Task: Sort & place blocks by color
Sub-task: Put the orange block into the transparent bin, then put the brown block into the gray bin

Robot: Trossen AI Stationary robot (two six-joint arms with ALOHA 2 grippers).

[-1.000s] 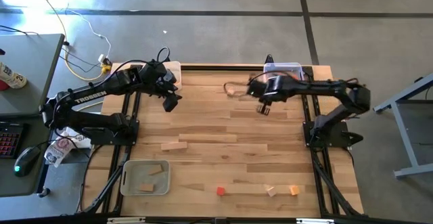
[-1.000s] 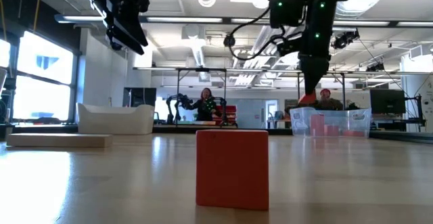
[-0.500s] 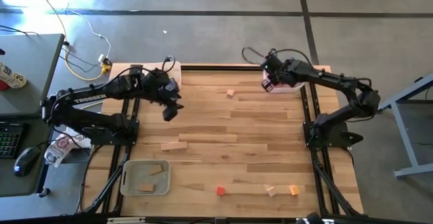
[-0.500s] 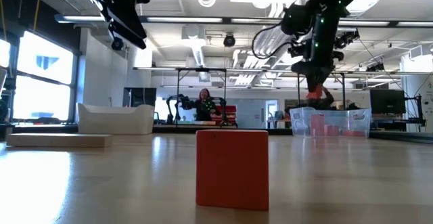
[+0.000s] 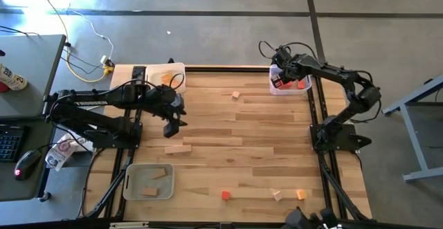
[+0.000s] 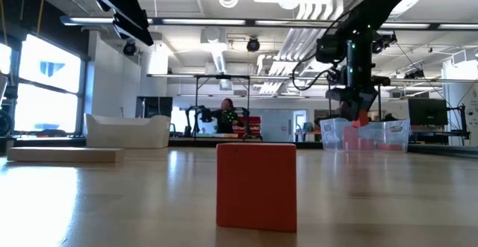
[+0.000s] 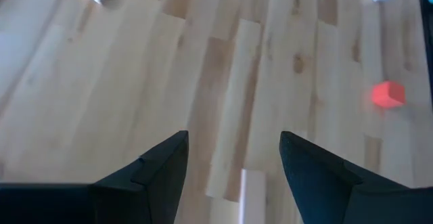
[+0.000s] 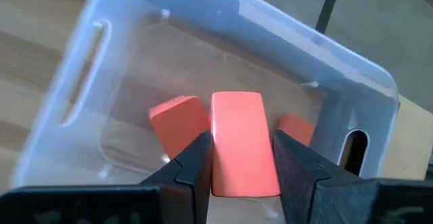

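My right gripper [image 5: 279, 81] hangs over the far-right clear tray [image 5: 302, 90], shut on a red bar [image 8: 237, 126]. Two red blocks [image 8: 177, 119] lie in that tray. My left gripper [image 5: 172, 125] is open above bare table, just beyond a tan bar [image 5: 177, 149] that lies flat. On the table also lie a tan cube [image 5: 236, 95] toward the far edge, and near the front edge a red cube [image 5: 225, 195], a tan cube [image 5: 277, 196] and an orange cube [image 5: 300, 194]. The wrist view shows the left gripper [image 7: 233, 139] with nothing between its fingers. My right gripper [image 8: 241, 143] pinches the red bar by its two long sides [image 8: 220, 158], one finger on each. The fingers [image 6: 351, 101] come from above, pointing down. The bar is lifted clear and sits at the height of the tray's rim [image 6: 364, 123].
A clear tray [image 5: 147, 181] at the near left holds tan blocks. Another tray [image 5: 166, 73] at the far left corner holds an orange block. The wooden table's middle [image 5: 235, 129] has free room. People sit in the room behind [image 6: 226, 113].
My right gripper carried the red bar from the table's middle toward the far right corner and came down over the clear tray. My left gripper moved toward the near edge, closer to the tan bar. The loose blocks on the table stayed put.
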